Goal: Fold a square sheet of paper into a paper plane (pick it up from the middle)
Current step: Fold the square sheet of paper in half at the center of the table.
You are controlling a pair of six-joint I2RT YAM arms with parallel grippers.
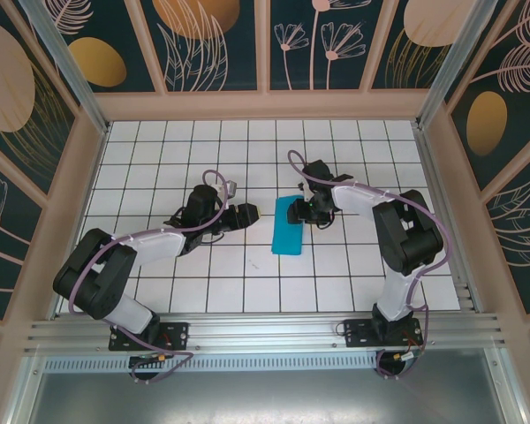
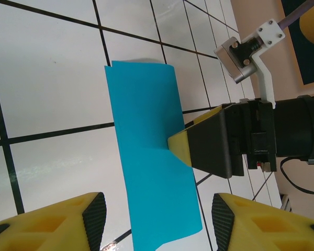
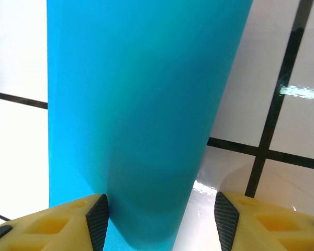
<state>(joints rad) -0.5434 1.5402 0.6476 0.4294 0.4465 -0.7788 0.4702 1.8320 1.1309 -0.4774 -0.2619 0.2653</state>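
Nearest the overhead camera sit my two arm bases, bolted at the near edge of the white tiled tabletop (image 1: 247, 287). Both arms reach in toward the middle. The cyan sheet of paper (image 1: 287, 227) lies flat there as a long narrow strip, between my two tools. My left tool (image 1: 247, 215) is just beside the strip's left edge. My right tool (image 1: 305, 210) is at the far part of its right edge.

From my left wrist, the left tool (image 2: 156, 215) stands partly open, and its yellow fingers (image 2: 89, 217) have hold of nothing. The near end of the sheet of paper (image 2: 146, 136) lies on the tiles in the gap between them and runs away from me. Partway along it, the yellow tip of my right tool (image 2: 182, 147) touches the strip's right edge, where the paper bulges a little. At the far end a second layer shows just past the top one, at the left corner.

From my right wrist, the right tool (image 3: 159, 219) is also partly open, with nothing clamped in it. The sheet of paper (image 3: 146, 94) runs from between its fingers (image 3: 97, 222) straight away across the tiles. The left fingertip is over the strip, while the right one stands over bare tabletop (image 3: 282, 178), apart from the paper.
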